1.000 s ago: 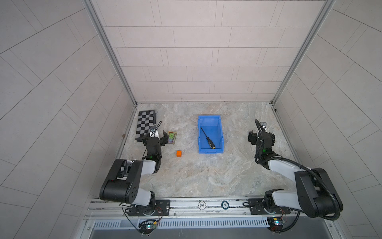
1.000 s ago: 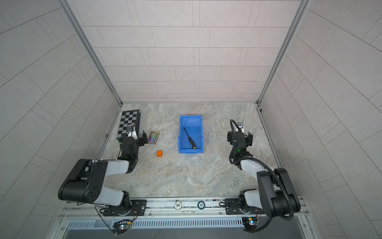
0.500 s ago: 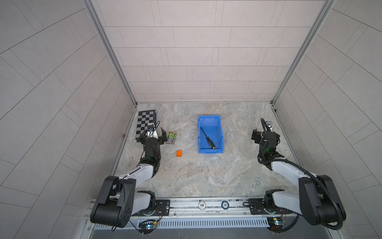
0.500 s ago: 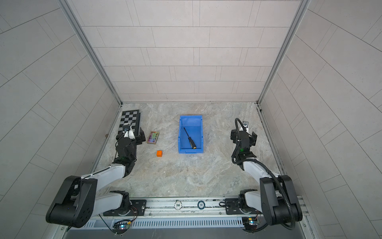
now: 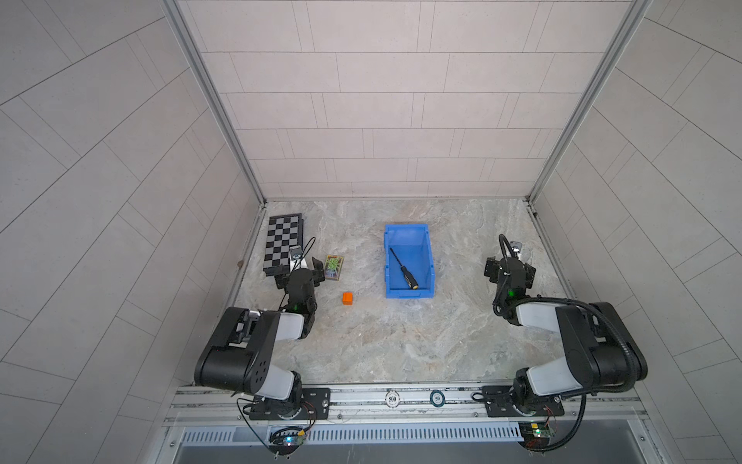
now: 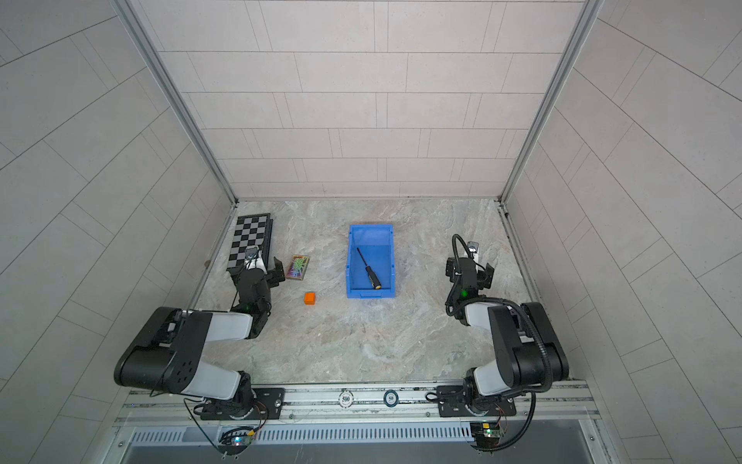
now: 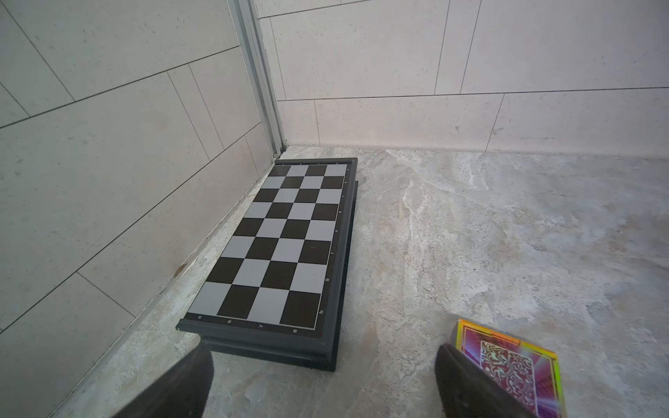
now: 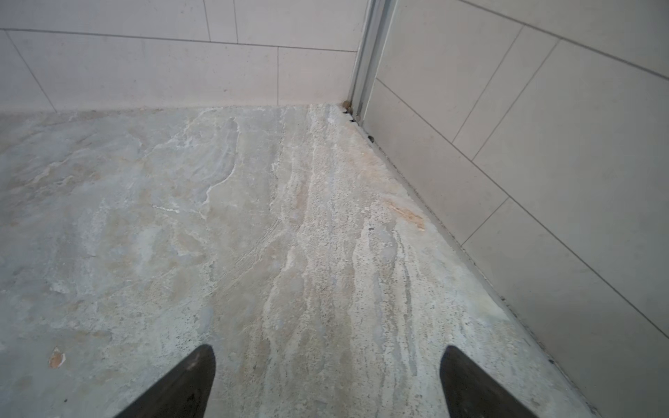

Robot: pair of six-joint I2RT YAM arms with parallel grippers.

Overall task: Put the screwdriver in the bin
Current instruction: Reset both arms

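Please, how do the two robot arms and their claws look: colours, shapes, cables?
The left arm and the right arm have bulky black joints with white shells between them. A ribbed black cable runs along the right arm. A small green light glows near each wrist. The left claw and the right claw have dark fingers tapering to narrow tips.

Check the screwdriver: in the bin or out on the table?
In. The screwdriver lies diagonally on the floor of the bin, within its walls, in both top views.

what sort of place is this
Probably a robot test cell: two arms bolted to a metal rail, panel walls boxing in a marbled tabletop, and props like the blue bin and chessboard.
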